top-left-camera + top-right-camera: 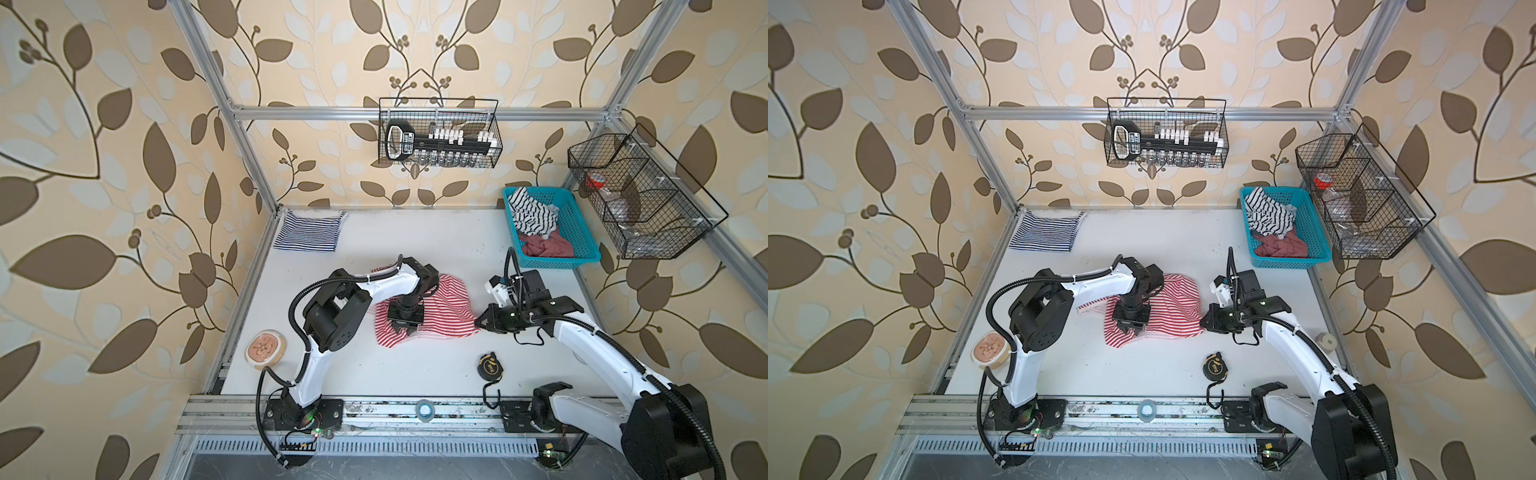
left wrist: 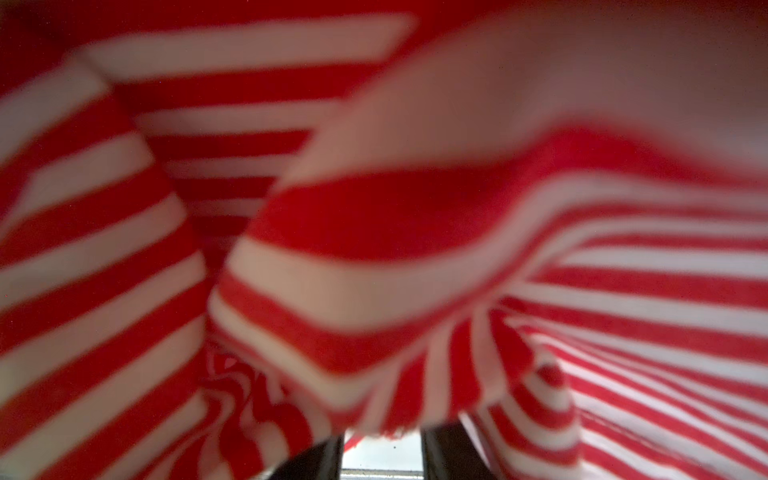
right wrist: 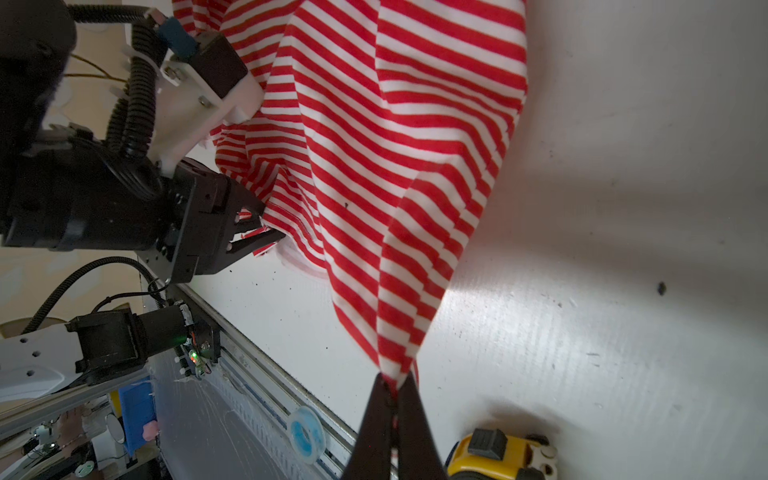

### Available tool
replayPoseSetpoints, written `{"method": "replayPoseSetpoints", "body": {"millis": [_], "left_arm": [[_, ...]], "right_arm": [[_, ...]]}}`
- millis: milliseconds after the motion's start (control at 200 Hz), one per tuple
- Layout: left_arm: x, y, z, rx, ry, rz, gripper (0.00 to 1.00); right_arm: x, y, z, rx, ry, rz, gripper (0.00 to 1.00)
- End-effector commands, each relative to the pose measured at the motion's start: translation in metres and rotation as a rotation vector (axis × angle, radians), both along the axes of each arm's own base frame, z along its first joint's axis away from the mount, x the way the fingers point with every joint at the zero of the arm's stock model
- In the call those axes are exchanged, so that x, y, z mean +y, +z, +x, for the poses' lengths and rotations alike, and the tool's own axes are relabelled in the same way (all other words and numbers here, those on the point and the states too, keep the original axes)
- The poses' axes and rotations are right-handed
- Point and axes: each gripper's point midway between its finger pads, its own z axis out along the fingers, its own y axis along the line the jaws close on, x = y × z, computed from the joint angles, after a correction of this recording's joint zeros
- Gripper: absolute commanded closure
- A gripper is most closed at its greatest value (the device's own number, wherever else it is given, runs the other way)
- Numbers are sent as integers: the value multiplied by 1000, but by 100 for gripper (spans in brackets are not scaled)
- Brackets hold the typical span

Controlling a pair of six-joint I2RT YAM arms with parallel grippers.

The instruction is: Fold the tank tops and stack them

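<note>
1. Clock positions were referred to the table [image 1: 415, 374] as seen in both top views, with twelve o'clock at the back wall.
2. The red-and-white tank top [image 1: 440, 307] was found crumpled and unfolded at the table centre, with one corner drawn out toward three o'clock.
3. The navy-and-white tank top [image 1: 309, 230] was found laid flat as a compact rectangle, apparently folded, in the eleven o'clock corner, well apart from the red one.
4. The right gripper [image 3: 392, 390] was seen pressed together on the drawn-out corner, with the cloth pulled into a taut ridge.
5. The left gripper [image 3: 259, 226] was positioned at the garment's seven o'clock edge, its jaws narrowly apart with hem between them. Whether the hem was clamped could not be determined.
6. The fabric was judged light, soft and limp. Unsupported parts would be expected to sag and bunch, and some stretch was expected.
7. Hold was judged best taken at two spread points along a hem or corner, so that a straight edge could be tensioned.
8. A blue basket [image 1: 561, 258] at two o'clock was seen to contain a crumpled black-and-white striped garment [image 1: 532, 214] lying on a dusty-pink garment [image 1: 546, 247].
9. A wire basket [image 1: 436, 99] on the back wall at twelve o'clock held a black item with white pieces, which was not identified further.
10. A compartmented wire basket [image 1: 681, 239] on the right-hand wall, past the blue basket, held a red-topped item. Its other contents could not be identified.
</note>
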Motion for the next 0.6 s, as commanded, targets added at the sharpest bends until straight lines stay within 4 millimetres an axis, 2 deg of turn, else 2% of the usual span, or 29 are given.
{"method": "replayPoseSetpoints", "body": {"millis": [0, 95, 160, 325, 465, 595], "left_arm": [[4, 7, 2, -21, 2, 37, 77], [10, 13, 2, -34, -2, 53, 86], [14, 19, 2, -47, -5, 59, 87], [26, 47, 5, -105, 0, 56, 100], [44, 89, 14, -198, 21, 31, 100], [65, 144, 30, -338, 66, -38, 100]], "right_arm": [[0, -3, -5, -3, 16, 8, 100], [0, -2, -5, -3, 15, 9, 100], [-1, -2, -4, -4, 11, 7, 100], [-5, 9, 0, -29, 1, -1, 100], [-11, 28, 10, -83, -20, -15, 100], [-18, 61, 28, -173, -49, -22, 100]]}}
